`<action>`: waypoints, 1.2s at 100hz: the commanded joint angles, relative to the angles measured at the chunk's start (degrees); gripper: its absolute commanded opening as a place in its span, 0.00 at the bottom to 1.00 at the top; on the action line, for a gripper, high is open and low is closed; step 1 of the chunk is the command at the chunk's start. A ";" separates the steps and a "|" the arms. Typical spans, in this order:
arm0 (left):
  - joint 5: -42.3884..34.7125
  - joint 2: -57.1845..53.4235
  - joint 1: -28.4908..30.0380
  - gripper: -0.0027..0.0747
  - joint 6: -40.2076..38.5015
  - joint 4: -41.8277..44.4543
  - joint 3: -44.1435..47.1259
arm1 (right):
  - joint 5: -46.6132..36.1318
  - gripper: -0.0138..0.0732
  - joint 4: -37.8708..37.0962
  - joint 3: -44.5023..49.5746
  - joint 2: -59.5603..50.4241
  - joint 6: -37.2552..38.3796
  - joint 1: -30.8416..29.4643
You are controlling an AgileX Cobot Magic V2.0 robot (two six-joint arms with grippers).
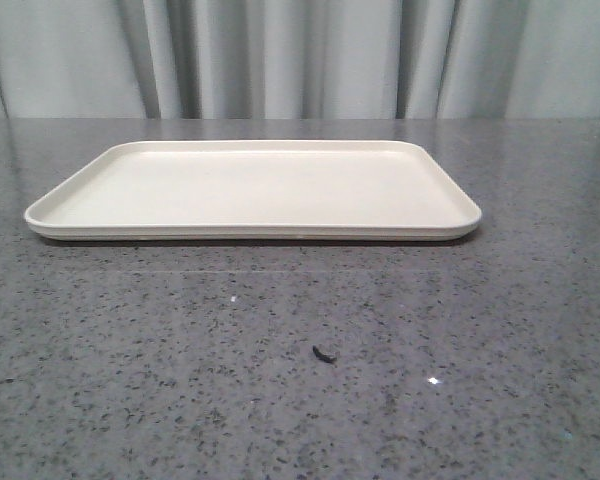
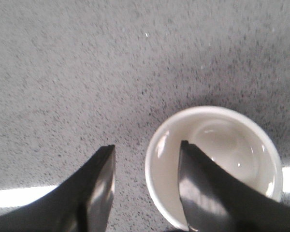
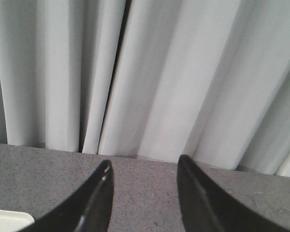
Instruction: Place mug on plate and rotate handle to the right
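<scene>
The cream plate (image 1: pixel 250 190) lies flat on the grey speckled table in the front view, with nothing on it. The white mug (image 2: pixel 217 145) shows only in the left wrist view, seen from above into its hollow. My left gripper (image 2: pixel 147 147) is open and straddles the mug's near rim: one finger (image 2: pixel 203 193) hangs over the inside, the other (image 2: pixel 94 193) over the table outside. The handle is hidden. My right gripper (image 3: pixel 142 166) is open and holds nothing, facing the curtain. A corner of the plate (image 3: pixel 7 220) shows beside it. Neither gripper shows in the front view.
A pale pleated curtain (image 1: pixel 300 55) closes off the far edge of the table. A small dark scrap (image 1: pixel 324 353) lies on the table in front of the plate.
</scene>
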 commanded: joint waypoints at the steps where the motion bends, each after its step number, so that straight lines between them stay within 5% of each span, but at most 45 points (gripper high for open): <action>1: 0.01 -0.56 0.33 0.44 -0.14 0.99 -0.25 | -4.09 0.54 -1.04 -1.70 0.35 -0.57 0.07; 120: -2.28 8.61 0.43 0.44 -0.03 3.61 3.94 | -1.80 0.54 -1.04 -1.70 1.62 -0.57 0.07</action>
